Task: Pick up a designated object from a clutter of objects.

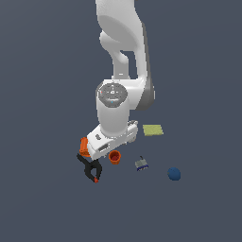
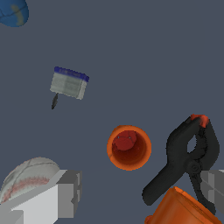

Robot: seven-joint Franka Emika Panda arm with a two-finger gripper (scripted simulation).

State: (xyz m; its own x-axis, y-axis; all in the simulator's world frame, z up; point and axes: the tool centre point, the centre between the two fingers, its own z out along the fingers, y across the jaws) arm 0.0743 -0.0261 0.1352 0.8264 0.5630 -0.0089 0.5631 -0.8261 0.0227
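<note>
My claw [image 2: 140,192] hangs with its two grey fingers [image 2: 70,192] spread wide apart, gripping nothing, and the small dark orange-red cup [image 2: 129,147] sits upright on the floor in the space ahead of them, hollow mouth facing up at my wrist camera, touching neither finger. No writing or brand reads on anything I can see. Just beside that cup lies the black clamp [image 2: 186,159], its red tips [image 2: 199,119] pointing away from me, and the bigger, brighter orange cup [image 2: 183,208] pokes in right against the clamp's handles. By my other finger, the wrist view catches the white baseball [image 2: 28,177] with its red stitching, and the exterior view does not show that ball at all, since my arm covers it. Farther out is the grey padlock-like piece [image 2: 68,84] with a blue top edge, well apart from the cup, and past it the blue ball [image 2: 14,12] is cut by the frame edge. The exterior view alone shows the yellow-green flat square [image 1: 153,130] lying on the dark floor [image 1: 42,198], and my white arm [image 1: 116,111] reaching straight down, wrist low over the clutter, the small cup just at the hand's edge.
</note>
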